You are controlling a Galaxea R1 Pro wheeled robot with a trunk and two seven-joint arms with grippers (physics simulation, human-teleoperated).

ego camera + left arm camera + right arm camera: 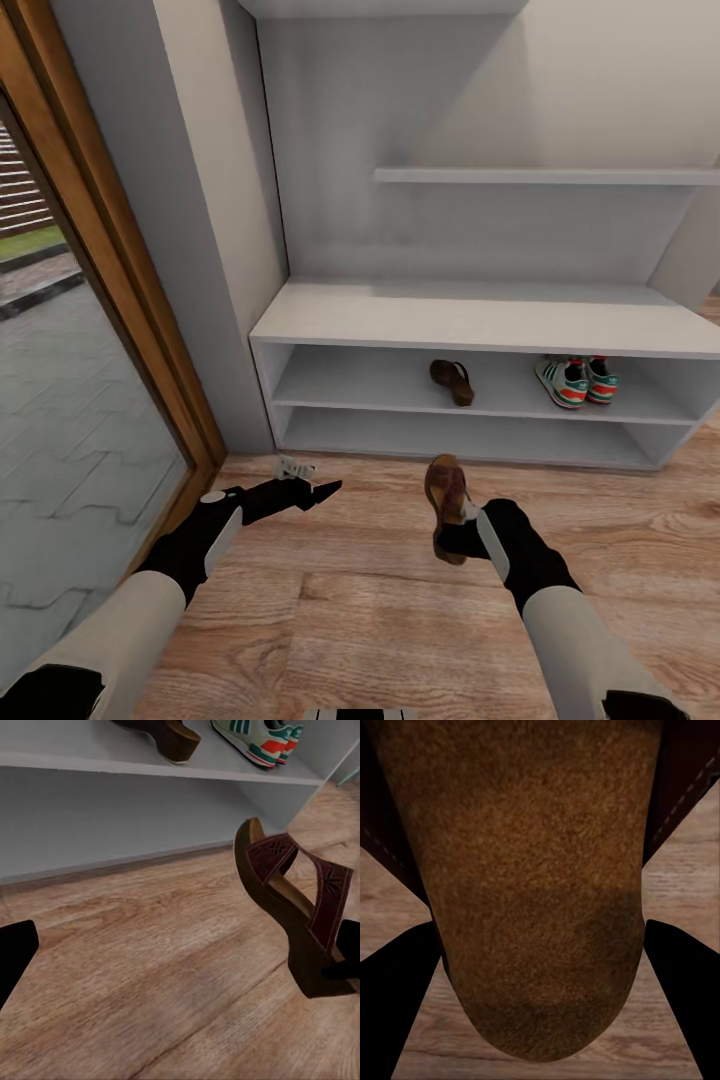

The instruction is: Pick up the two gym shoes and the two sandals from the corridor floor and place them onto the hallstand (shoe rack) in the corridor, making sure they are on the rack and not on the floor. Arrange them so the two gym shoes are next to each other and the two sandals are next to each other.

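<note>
Item: one brown sandal [446, 492], held clear of the corridor floor [380, 620] by the right gripper [462, 538].

Detail: the sandal stands toe-up at about 12 o'clock from the right gripper, its heel end caught between the two fingers; in the right wrist view its sole [521, 870] sits between both black fingers [394, 1009], jaws closed on it. Second sandal [453, 381] lies on the upper low shelf of the hallstand [480, 325], at roughly 12 o'clock from the held one. The two gym shoes [576, 381] sit side by side on the same shelf, at 3 o'clock from that sandal. Left gripper [322, 491], at 9 o'clock from the held sandal and well apart from it, holds nothing; how wide its jaws stand cannot be told.
</note>
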